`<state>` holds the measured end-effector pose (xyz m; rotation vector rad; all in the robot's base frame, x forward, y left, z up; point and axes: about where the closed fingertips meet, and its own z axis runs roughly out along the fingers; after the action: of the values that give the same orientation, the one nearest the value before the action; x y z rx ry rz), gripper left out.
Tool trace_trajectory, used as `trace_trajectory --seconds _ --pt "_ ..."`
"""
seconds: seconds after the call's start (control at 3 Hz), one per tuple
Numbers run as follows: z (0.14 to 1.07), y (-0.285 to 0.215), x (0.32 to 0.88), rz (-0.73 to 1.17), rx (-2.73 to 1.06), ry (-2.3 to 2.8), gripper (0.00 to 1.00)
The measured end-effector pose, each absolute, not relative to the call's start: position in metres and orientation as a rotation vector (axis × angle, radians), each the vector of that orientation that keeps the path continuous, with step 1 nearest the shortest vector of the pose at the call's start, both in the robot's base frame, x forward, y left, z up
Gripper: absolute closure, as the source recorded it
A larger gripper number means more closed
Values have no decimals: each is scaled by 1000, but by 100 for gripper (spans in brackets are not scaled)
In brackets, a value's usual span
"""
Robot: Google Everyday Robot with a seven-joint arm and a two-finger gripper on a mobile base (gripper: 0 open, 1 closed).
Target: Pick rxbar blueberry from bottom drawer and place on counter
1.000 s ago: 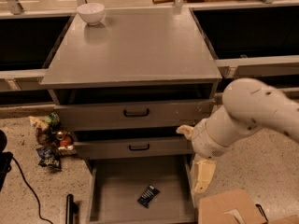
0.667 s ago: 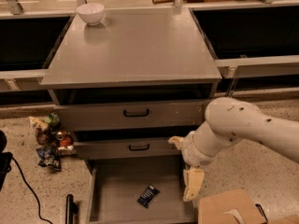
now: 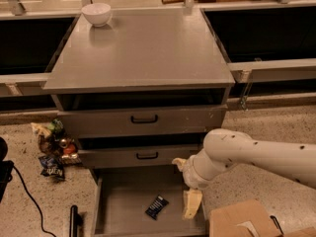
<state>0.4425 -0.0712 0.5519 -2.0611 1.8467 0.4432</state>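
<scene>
- Here, the small flat snack bar in a dark navy-black wrapper, the rxbar blueberry (image 3: pixel 156 207), lies askew on the floor of the bottom drawer (image 3: pixel 123 201), a wide grey box drawer that is pulled out at the foot of the cabinet.
- The bar sits toward the right half of that floor, apart from the side walls, and nothing touches it.
- The robot's white arm (image 3: pixel 256 154) reaches in from the right, its rounded wrist over the drawer's right edge.
- The gripper (image 3: pixel 182 187) hangs at the drawer's right side, just beside the bar but not on it.
- Its cream fingers (image 3: pixel 192 204) seem spread wide, one pointing down into the drawer and the other jutting left near the middle drawer front; they grasp nothing, as far as this angle lets me judge.
- Above, two closed grey drawer fronts carry black bar handles (image 3: pixel 144 118).
- The broad smooth grey counter (image 3: pixel 143 53) tops the cabinet, with a small white bowl (image 3: pixel 96 14) near its far left corner.
- On the speckled beige floor (image 3: pixel 266 127) left of the cabinet lies a heap of crumpled snack bags (image 3: pixel 53 144), a blue bag (image 3: pixel 51 166) among them.
- A brown cardboard box (image 3: pixel 239 221) stands at the lower right, near the drawer's corner.
</scene>
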Motion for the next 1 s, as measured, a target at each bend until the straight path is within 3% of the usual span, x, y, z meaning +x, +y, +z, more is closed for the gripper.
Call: trace_trajectory --seconds 0.33,1.0 --pt "499 -61 448 603 -2012 1872 0" --pt "473 -65 461 555 -1980 1889 0"
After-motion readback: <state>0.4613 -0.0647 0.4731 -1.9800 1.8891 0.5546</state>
